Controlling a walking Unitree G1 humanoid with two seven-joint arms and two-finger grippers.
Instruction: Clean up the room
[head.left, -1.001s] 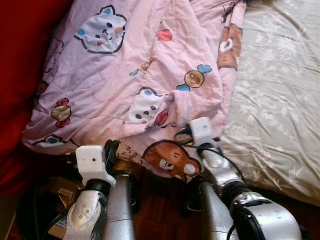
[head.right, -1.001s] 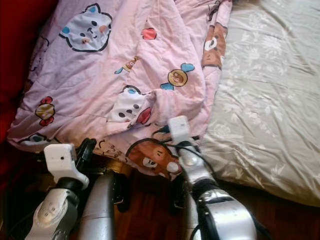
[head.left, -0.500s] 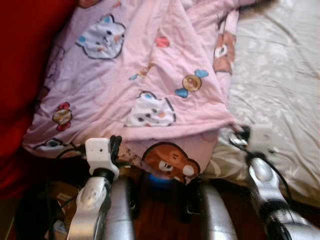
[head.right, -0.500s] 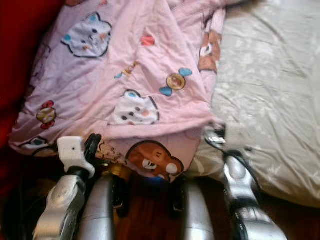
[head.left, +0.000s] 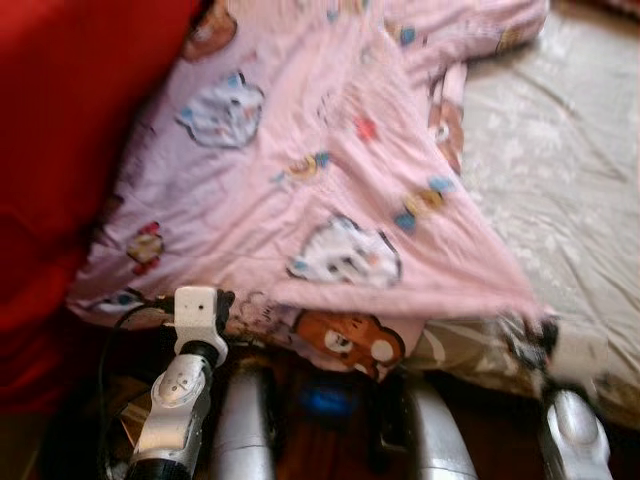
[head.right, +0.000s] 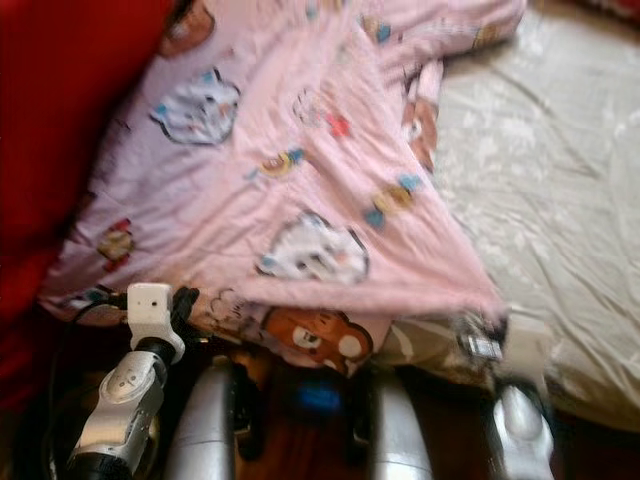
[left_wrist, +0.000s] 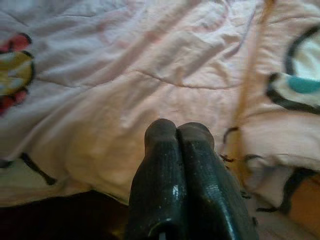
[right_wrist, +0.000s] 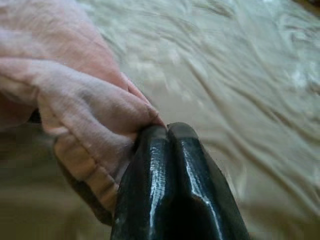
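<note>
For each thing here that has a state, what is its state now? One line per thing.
Pink cartoon-print quilt: crumpled, one corner stretched sideways over the sheet.
Beige patterned bed sheet: wrinkled, partly uncovered.
Right hand: shut on the quilt corner.
Left hand: shut, empty, at the quilt's near edge.

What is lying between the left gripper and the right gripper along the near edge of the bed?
In the left eye view, the pink blanket's lower hem with a brown bear print spans from the left gripper to the right gripper.
</note>
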